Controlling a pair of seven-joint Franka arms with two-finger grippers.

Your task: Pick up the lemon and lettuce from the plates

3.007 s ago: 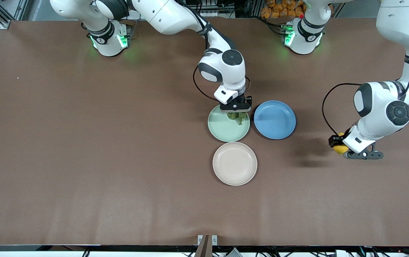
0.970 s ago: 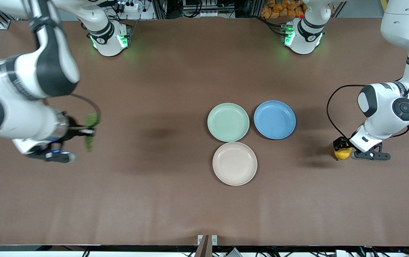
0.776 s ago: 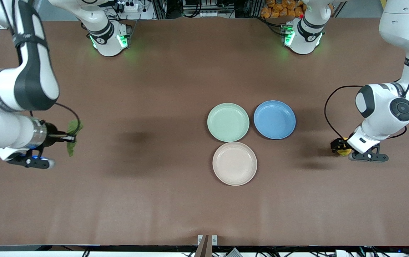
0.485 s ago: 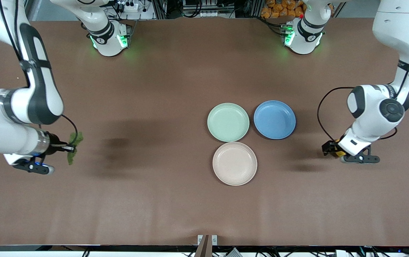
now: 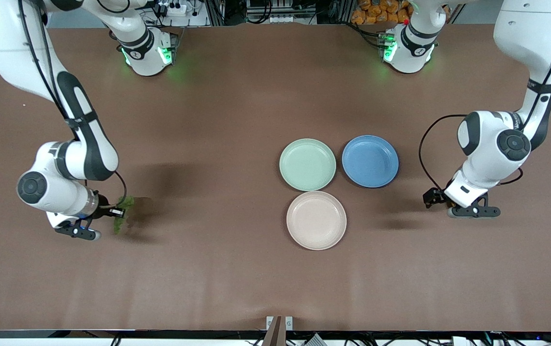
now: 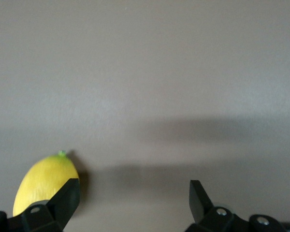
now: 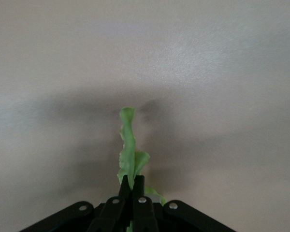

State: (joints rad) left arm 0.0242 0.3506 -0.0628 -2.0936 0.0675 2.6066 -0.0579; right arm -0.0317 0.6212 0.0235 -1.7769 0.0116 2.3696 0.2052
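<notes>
My left gripper (image 5: 435, 198) is open and low over the table at the left arm's end. In the left wrist view (image 6: 134, 193) the yellow lemon (image 6: 42, 182) lies on the table below the fingers, off to one side, outside the jaws. The hand hides the lemon in the front view. My right gripper (image 5: 114, 212) is shut on the green lettuce (image 5: 125, 202), low over the table at the right arm's end. The right wrist view shows the leaf (image 7: 128, 145) pinched between the fingertips of the gripper (image 7: 133, 181). The mint plate (image 5: 307, 164) and the beige plate (image 5: 316, 220) are empty.
An empty blue plate (image 5: 370, 161) sits beside the mint plate, toward the left arm's end. The three plates cluster mid-table. The brown table surface around the right gripper is bare.
My right arm carried the lettuce off the mint plate to the right arm's end and came down low. My left gripper opened, let go of the lemon and shifted slightly toward the plates.
</notes>
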